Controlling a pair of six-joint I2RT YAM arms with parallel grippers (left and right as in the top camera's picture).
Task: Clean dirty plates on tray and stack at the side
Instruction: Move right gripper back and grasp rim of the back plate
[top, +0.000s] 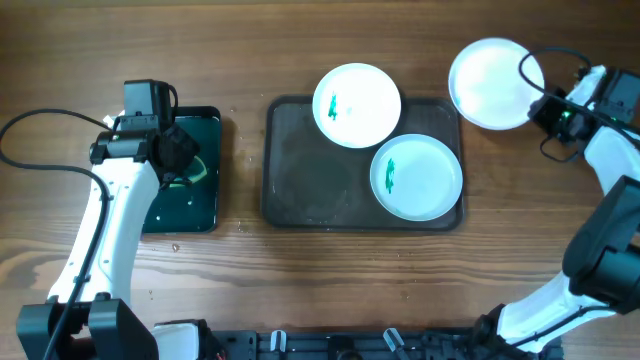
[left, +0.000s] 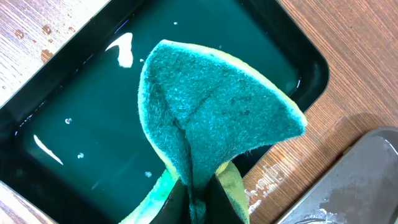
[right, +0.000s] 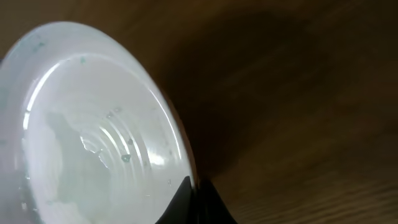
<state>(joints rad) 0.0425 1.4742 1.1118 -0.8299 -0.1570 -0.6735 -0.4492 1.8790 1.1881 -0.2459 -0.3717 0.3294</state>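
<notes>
Fingers of the left gripper (left: 198, 202) are pressed together on the sponge (left: 217, 106). It is folded between them and spreads out ahead of them, green face toward the camera. Under the sponge lies the black tray (left: 311, 68) with a thin layer of water; I cannot tell if the sponge touches it. Past the corner of this tray, further from the gripper, an edge of the grey tray (left: 364, 180) shows on the table (left: 348, 37).

Fingers of the right gripper (right: 196, 202) pinch the rim of the held plate (right: 93, 143), with almost no gap between them. This plate spreads ahead of the fingers and is wet, with small drops. Seen from above, it is off the grey tray, beside its far right corner; I cannot tell if it rests on the table.

Well apart from both grippers, two plates sit on the grey tray. The upper plate (top: 357, 105) overhangs the far rim and the lower plate (top: 417, 177) is just beside it. Each has a green smear.
</notes>
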